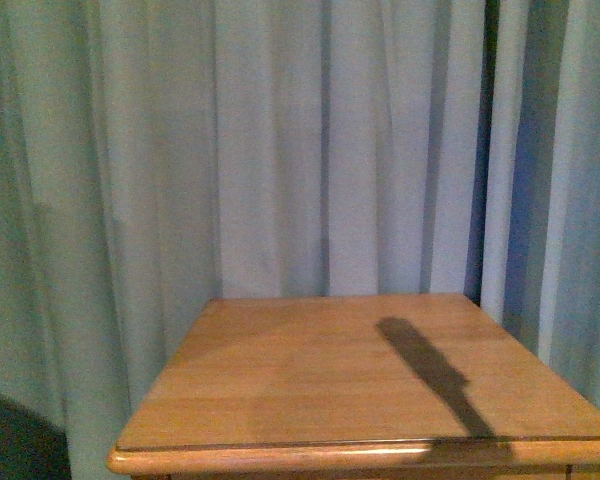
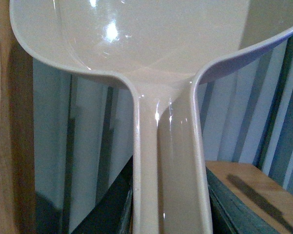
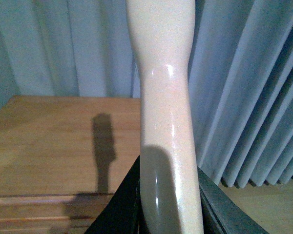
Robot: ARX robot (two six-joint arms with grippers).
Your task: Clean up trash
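In the left wrist view a cream plastic dustpan (image 2: 151, 53) fills the frame, its grooved handle running down between the dark fingers (image 2: 234, 214) of my left gripper (image 2: 170, 229), which is shut on it. In the right wrist view my right gripper (image 3: 170, 219) is shut on the cream handle of the brush (image 3: 166, 97); its dark fingers (image 3: 217, 214) flank the handle. The bristles are out of view. Neither arm shows in the front view. No trash shows in any view.
A wooden table (image 1: 360, 380) stands before grey curtains (image 1: 280, 150); a long dark shadow (image 1: 435, 375) lies across its right part. The table top also shows in the right wrist view (image 3: 53, 146) with the brush's shadow, and in the left wrist view (image 2: 263, 195).
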